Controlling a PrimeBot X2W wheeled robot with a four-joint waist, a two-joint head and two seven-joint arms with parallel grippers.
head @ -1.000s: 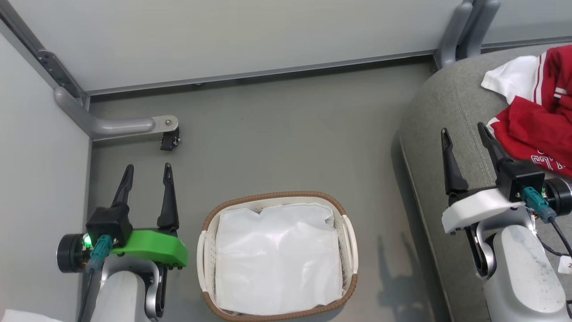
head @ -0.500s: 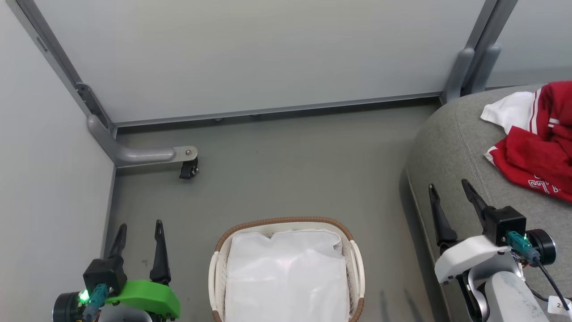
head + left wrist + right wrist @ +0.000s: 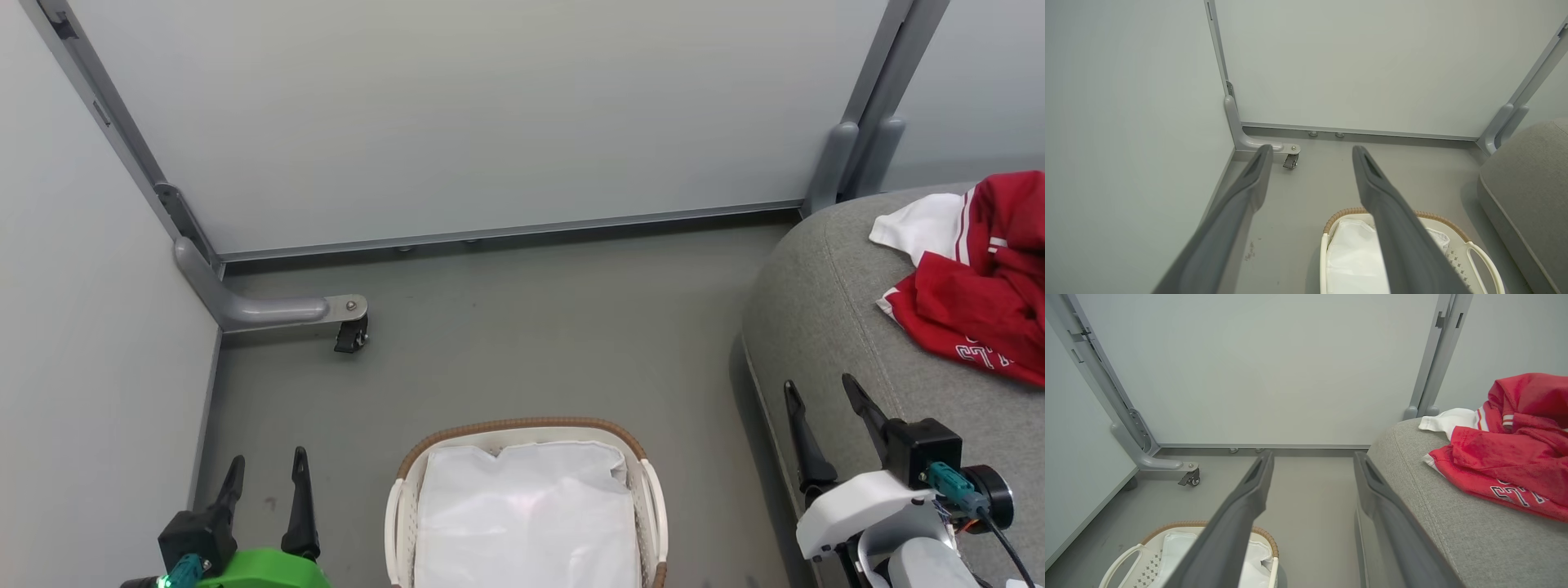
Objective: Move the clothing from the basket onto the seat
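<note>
Both grippers hung spread and empty: the right gripper (image 3: 819, 384) had drawn back from the clothing (image 3: 971, 318), which lay bunched on the seat (image 3: 824, 327), and the left gripper (image 3: 269, 456) had pulled back too. With the basket (image 3: 522, 426) holding just its white liner (image 3: 526, 514), the task looked done. A castor foot (image 3: 351, 336) stood well apart on the floor (image 3: 555, 343); nothing seemed to block either arm.

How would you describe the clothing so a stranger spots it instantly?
Look to the grey seat on the right. Crumpled on top lies the clothing: bright red fabric with white bands and lettering, unlike the plain white liner in the basket.
</note>
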